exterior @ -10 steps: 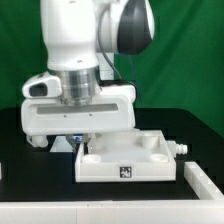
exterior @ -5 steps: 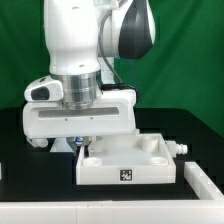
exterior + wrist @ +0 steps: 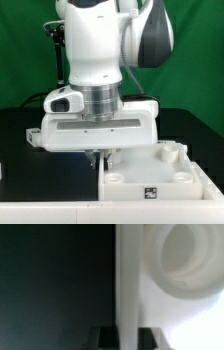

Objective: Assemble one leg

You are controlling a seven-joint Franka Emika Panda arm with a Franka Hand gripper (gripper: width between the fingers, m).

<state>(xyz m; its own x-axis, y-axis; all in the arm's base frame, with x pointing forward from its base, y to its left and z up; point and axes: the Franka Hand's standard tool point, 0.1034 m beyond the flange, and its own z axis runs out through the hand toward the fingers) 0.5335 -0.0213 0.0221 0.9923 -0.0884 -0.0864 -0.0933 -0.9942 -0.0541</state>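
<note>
step: likely positioning the tabletop (image 3: 150, 178) on desk (image 3: 22, 160) | end effector (image 3: 127, 337): fingers clamped on tabletop's side wall | leg: not discernible in either view | advice: slide slowly, wall square between fingers, no tilting

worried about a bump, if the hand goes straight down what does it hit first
Likely the black table, met by the underside of the held tabletop: in the wrist view its side wall stands between the fingers of the hand, so the tabletop would go down with the hand. Depth is unclear.
</note>
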